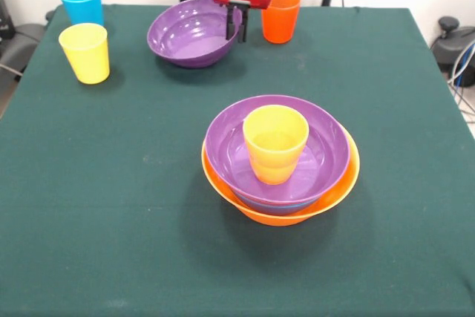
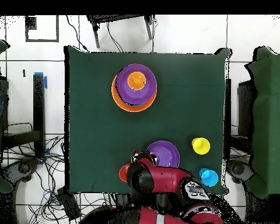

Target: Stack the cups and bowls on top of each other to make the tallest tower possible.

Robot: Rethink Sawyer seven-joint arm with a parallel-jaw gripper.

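The gripper [image 1: 237, 29] pinches the loose purple bowl's [image 1: 189, 35] rim, jaws narrow around it. Lift it level and clear of the orange cup [image 1: 280, 15] beside it.

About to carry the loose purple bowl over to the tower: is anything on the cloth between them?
Nothing visible. The claw is at the loose purple bowl, and bare cloth runs from there to the tower. The yellow cup, blue cup and orange cup stand off to the sides.
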